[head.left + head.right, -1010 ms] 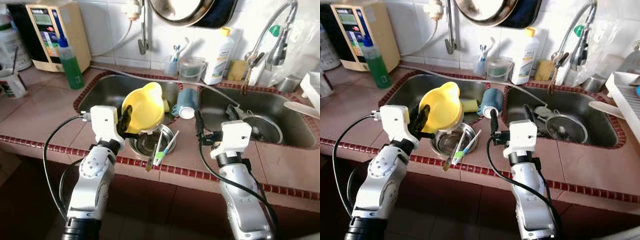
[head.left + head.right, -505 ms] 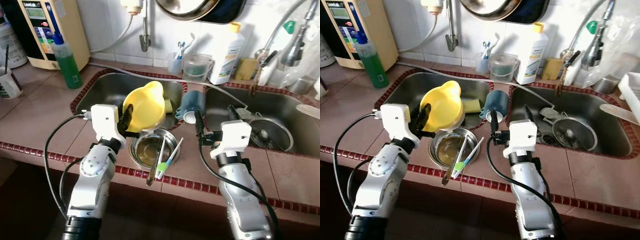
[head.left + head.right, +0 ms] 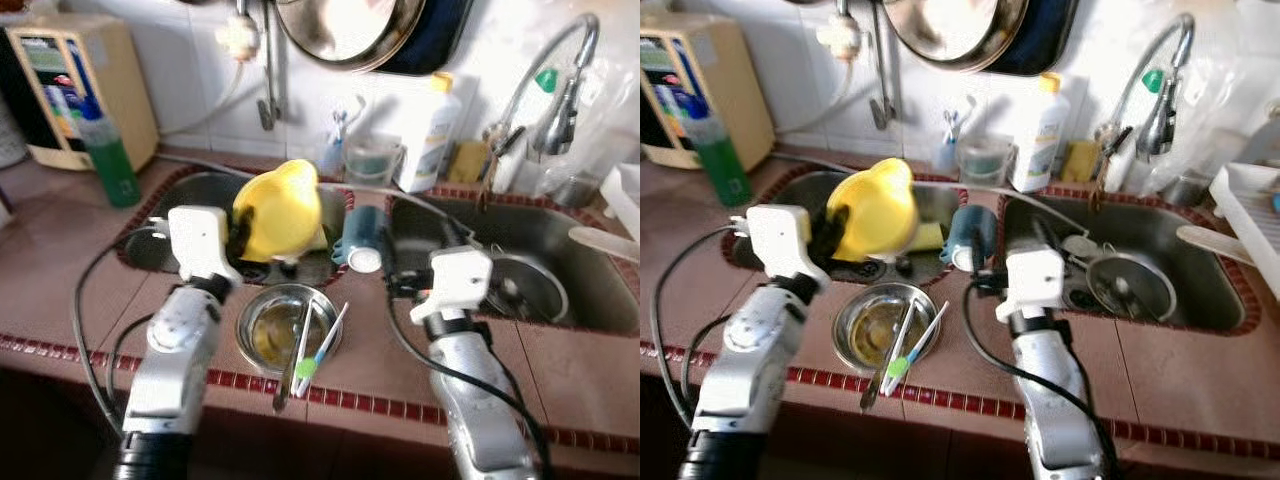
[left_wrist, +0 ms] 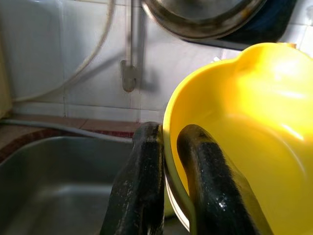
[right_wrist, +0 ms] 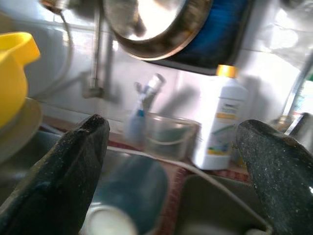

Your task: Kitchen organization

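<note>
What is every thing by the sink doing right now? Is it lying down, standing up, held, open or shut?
Yellow plastic bowl: tilted, rim pinched by left gripper.
Left gripper: shut on the bowl.
Right gripper: open, holding nothing.
Blue mug: lying on its side between the basins.
Round steel bowl: upright on the counter, utensils resting across it.
White detergent bottle: standing, yellow cap on.
Green spray bottle: standing upright.

Yellow bowl [image 3: 277, 208]. Silver steel bowl [image 3: 283, 326] on pinkish-brown tiled counter [image 3: 70, 270] with dark red edge trim. Blue mug [image 3: 360, 231], white inside. Green soap bottle [image 3: 105, 160], blue cap. White detergent bottle [image 3: 437, 135], yellow cap. Claw fingers [image 4: 137, 191] black; arms silver.
</note>
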Controlling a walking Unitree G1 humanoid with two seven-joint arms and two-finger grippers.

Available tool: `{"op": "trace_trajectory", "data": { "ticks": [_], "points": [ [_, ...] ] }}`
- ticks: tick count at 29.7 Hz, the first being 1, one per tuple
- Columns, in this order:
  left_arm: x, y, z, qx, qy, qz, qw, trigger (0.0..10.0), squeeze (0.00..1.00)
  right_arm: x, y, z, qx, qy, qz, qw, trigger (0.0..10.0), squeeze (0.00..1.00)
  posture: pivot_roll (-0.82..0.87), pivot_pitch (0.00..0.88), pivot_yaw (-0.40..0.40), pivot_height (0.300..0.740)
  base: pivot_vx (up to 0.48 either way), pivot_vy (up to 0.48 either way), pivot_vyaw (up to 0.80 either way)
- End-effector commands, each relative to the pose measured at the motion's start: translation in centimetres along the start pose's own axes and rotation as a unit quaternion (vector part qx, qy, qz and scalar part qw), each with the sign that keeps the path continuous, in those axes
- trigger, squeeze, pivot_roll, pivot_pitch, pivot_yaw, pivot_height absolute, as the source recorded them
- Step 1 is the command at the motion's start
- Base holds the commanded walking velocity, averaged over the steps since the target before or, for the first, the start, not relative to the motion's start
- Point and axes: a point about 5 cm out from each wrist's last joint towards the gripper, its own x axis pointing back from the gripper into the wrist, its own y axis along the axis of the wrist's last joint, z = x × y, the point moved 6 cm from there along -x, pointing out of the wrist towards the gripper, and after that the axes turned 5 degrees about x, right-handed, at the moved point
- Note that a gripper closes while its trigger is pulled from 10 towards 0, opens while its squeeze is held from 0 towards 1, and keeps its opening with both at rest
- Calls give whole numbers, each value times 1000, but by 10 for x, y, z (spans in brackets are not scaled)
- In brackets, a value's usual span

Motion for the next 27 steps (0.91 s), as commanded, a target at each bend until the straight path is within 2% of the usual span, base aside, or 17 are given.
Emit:
{"op": "trace_trajectory", "data": {
  "ticks": [1, 5, 15, 21, 27],
  "points": [
    [-4, 4, -9, 8, -9, -11, 1000, 10000, 0, 1, 2, -9, 6, -8, -1, 1000, 10000, 0, -227, 0, -6, 740, 0, 0, 0],
    [-3, 5, -8, 16, -9, -12, 1000, 10000, 0, 3, 1, -7, 5, -5, 1, 1000, 10000, 0, -227, 0, -5, 740, 0, 0, 0],
    [-4, 5, -7, -21, -22, -14, 999, 10000, 0, 6, 4, 0, -1, 21, 1, 1000, 10000, 0, -232, 0, -4, 740, 0, 0, 0],
    [-13, 7, -6, -51, -44, -14, 998, 10000, 0, 14, 8, 21, -24, 90, 5, 996, 10000, 0, -239, 0, 2, 740, 0, 0, 0],
    [-23, 4, -3, -73, -51, -10, 996, 10000, 0, 23, 14, 26, -28, 111, 8, 993, 10000, 0, -247, 0, 12, 740, 0, 0, 0]
  ]
}}
